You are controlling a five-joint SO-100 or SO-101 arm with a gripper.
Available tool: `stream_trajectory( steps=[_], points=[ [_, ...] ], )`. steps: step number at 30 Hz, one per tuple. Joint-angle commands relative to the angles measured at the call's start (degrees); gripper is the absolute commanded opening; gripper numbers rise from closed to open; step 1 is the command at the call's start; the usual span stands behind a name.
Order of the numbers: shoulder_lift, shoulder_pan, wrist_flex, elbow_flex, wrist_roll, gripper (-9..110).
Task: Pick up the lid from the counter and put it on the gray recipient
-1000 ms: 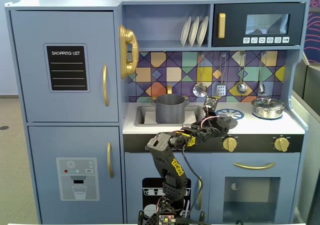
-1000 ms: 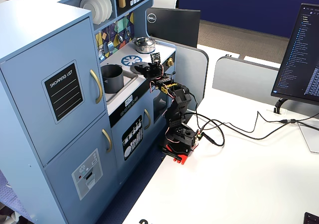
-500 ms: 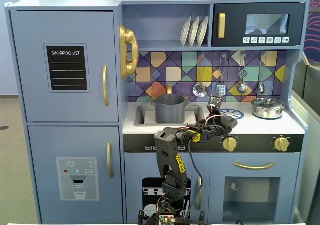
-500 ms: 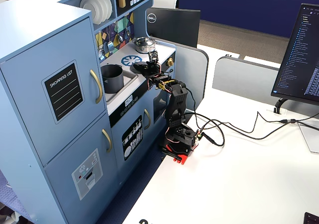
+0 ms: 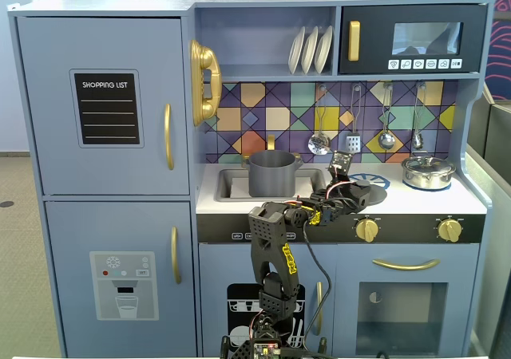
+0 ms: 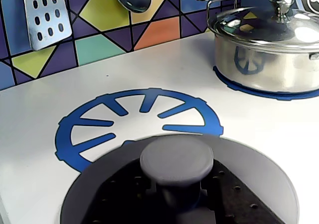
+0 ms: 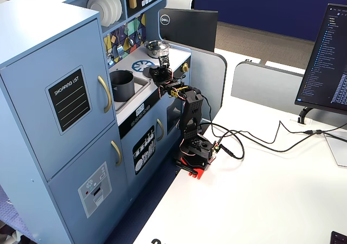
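Note:
The dark-gray lid (image 6: pixel 271 176) lies low over the pale counter (image 6: pixel 149 69), its far edge covering the front of the printed blue burner (image 6: pixel 99 124). My gripper (image 6: pixel 177 196) is shut round the stem of the lid's knob (image 6: pixel 176 159), with a black finger (image 6: pixel 119 196) on each side. I cannot tell whether the lid is touching the counter. In a fixed view the gripper (image 5: pixel 361 190) and lid (image 5: pixel 374 193) are right of the gray pot (image 5: pixel 271 173), which stands upright and open in the sink. The pot (image 7: pixel 122 85) and gripper (image 7: pixel 160 73) also show in the other fixed view.
A shiny silver pot with its own lid (image 6: pixel 269 45) stands on the right burner, close to the right of my gripper; it also shows in a fixed view (image 5: pixel 428 171). Utensils hang on the tiled back wall (image 5: pixel 319 140). The sink rim (image 5: pixel 227 193) lies left.

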Motion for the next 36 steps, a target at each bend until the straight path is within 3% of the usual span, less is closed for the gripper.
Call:
stream_trajectory(
  steps=[1,8,18,23,36],
  points=[
    [0.44,-1.05,-0.97,-2.2,-0.09,0],
    [5.27,-1.49,-0.35,-5.8,-0.7,0],
    [15.91,-3.78,12.57,-16.52,0.53,0],
    [21.88,-9.76,23.82,-21.18,1.32,0],
    [29.09,-28.56,31.11,-15.47,-1.41,0]
  ],
)
